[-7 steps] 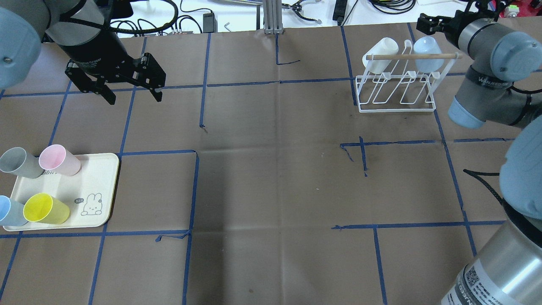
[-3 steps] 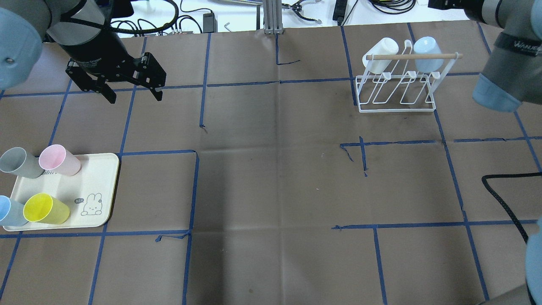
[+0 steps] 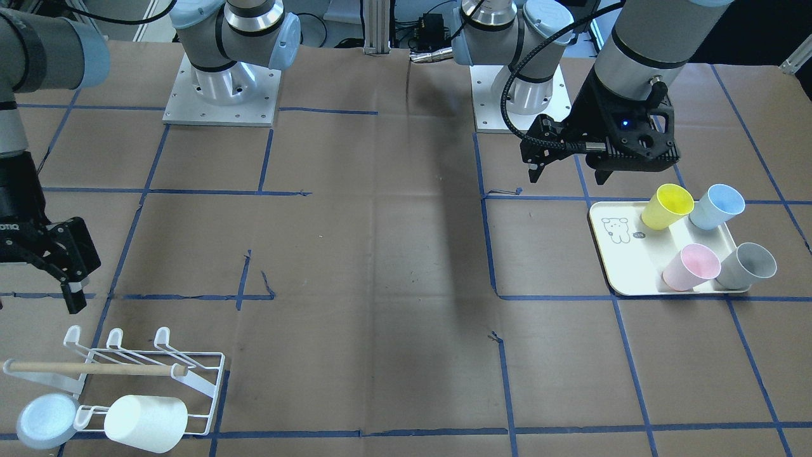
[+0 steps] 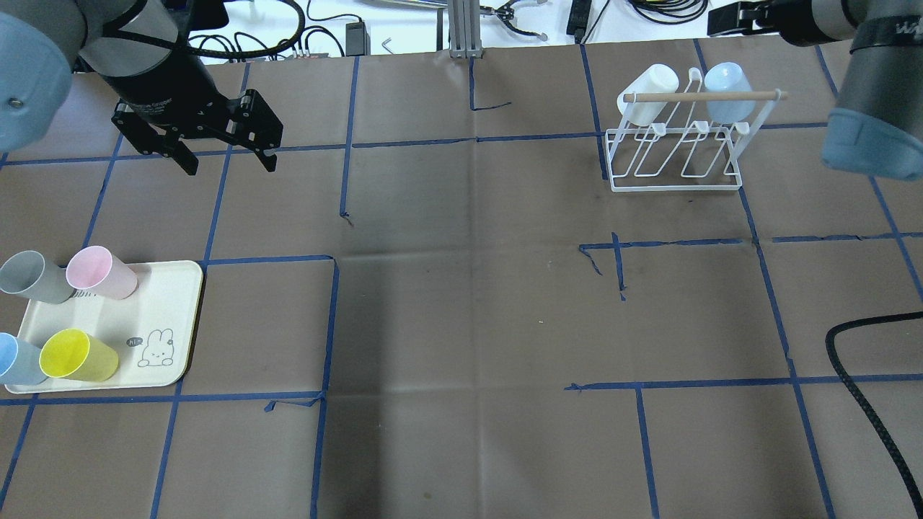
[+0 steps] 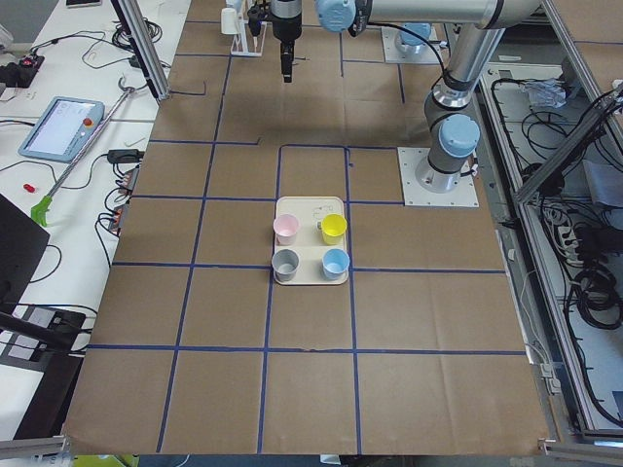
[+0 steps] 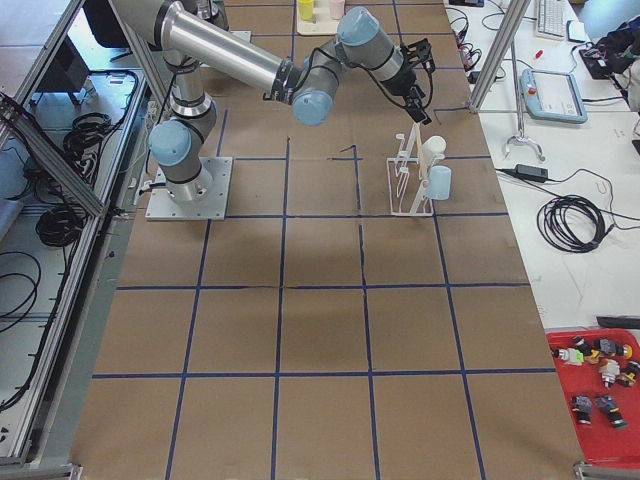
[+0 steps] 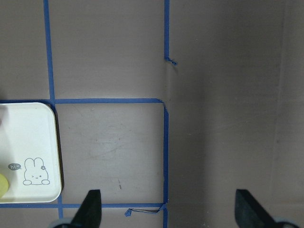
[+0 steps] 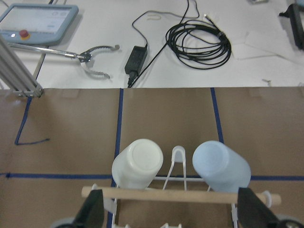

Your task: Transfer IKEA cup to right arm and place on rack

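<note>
Left gripper [image 4: 229, 167] hangs over the table [image 4: 461, 303], pointed straight down, fingers [image 7: 90, 209] spread wide with nothing between them. The tray corner sits at the edge of its wrist view, so I judge it is staged for a pick that has not started. Nearest on the robot's left is the cream tray [image 4: 162, 295] with four upright cups, mouths up: pink cup [image 4: 101, 272], grey cup [image 4: 32, 277], yellow cup [image 4: 76, 355], blue cup [image 4: 14, 359]. They stand two-by-two with gaps, probably so a finger can slip down beside one. Can't tell which is the next IKEA cup; pink and yellow are on the tray's inner side and look the easier reach. The mid-table, marked off in blue tape [image 4: 472, 140], lies between both arms, so it is the likely hand-over zone. Far right is the rack [image 4: 674, 187], with a wooden dowel [image 4: 703, 95] across its top. White cup [image 4: 649, 94] and light-blue cup [image 4: 725, 90] hang mouth-down and tilted on the outer prongs of the far row. The prong between them and the near row are bare. Mouth-down over a prong stops a cup from rolling. Right gripper [image 8: 172, 214] is up by the rack, fingers parted and holding nothing, wrist camera looking over both hung cups. It is rising away from the rack.
</note>
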